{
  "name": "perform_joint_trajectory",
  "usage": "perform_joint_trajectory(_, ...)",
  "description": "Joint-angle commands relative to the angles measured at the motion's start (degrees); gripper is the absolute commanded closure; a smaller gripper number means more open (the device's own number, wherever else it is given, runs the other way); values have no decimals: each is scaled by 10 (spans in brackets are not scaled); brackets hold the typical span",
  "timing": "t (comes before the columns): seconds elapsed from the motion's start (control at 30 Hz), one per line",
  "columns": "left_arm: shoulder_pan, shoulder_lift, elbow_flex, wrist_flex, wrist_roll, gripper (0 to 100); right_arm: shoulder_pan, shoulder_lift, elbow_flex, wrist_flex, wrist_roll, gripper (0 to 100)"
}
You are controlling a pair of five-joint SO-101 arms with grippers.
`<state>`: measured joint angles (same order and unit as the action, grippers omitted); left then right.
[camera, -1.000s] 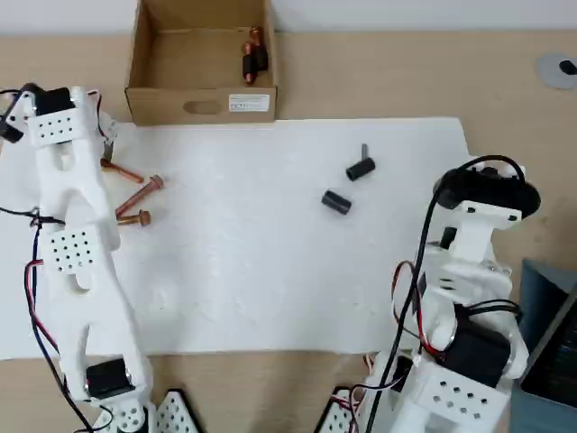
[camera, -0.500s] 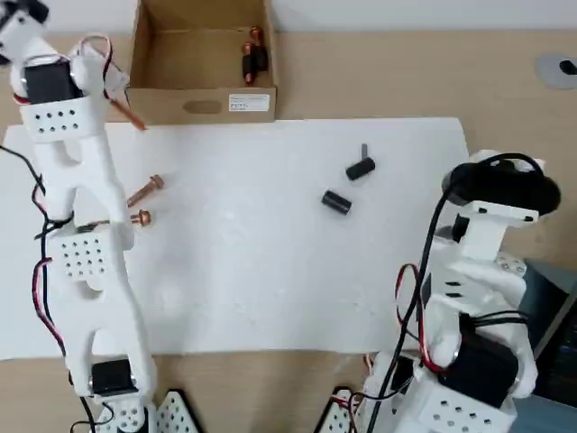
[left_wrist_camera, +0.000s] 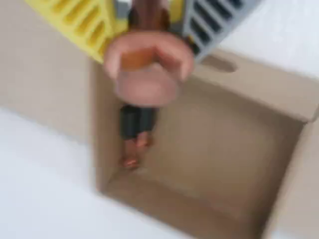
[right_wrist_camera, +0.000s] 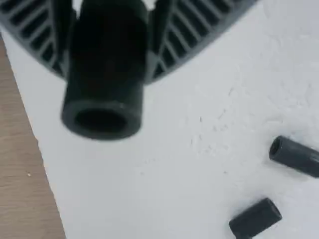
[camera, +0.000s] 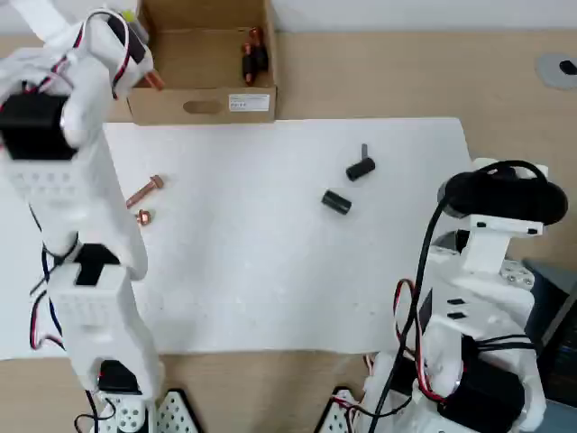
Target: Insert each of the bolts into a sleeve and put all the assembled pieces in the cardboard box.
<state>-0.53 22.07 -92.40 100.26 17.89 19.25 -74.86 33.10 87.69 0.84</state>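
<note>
bolt (left_wrist_camera: 148,64) in left jaws, head-on, sleeve (right_wrist_camera: 107,74) in right jaws, end-on

Copper bolt (left_wrist_camera: 148,64) in the left hand (left_wrist_camera: 149,17), over the cardboard box (left_wrist_camera: 234,149) with two sleeved bolts (left_wrist_camera: 135,128) inside

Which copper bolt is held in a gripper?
The bolt in the left gripper, at the cardboard box; the other two loose bolts lie on the white mat.
</note>
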Motion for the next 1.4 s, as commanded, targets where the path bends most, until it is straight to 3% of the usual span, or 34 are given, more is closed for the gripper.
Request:
perform_joint_trajectory(0.0,33,-83,-22,3,-19,1000,2,-2,-32,2,10,989)
perform_joint_trajectory(0.2,60,-182,39,3,-60,1000,2,-2,-44,2,18,989)
perform_joint_trajectory(0.5,55,-375,294,3,-65,1000,1,-2,-39,2,33,989)
perform_joint_trajectory(0.8,55,-531,542,2,-62,1000,-52,-2,7,-2,45,989)
perform_joint_trajectory(1.1,55,-679,781,-3,-61,999,-152,-2,62,-8,-27,989)
perform_joint_trajectory(1.37,55,-909,1096,-135,-50,999,-235,-2,87,-80,-27,989)
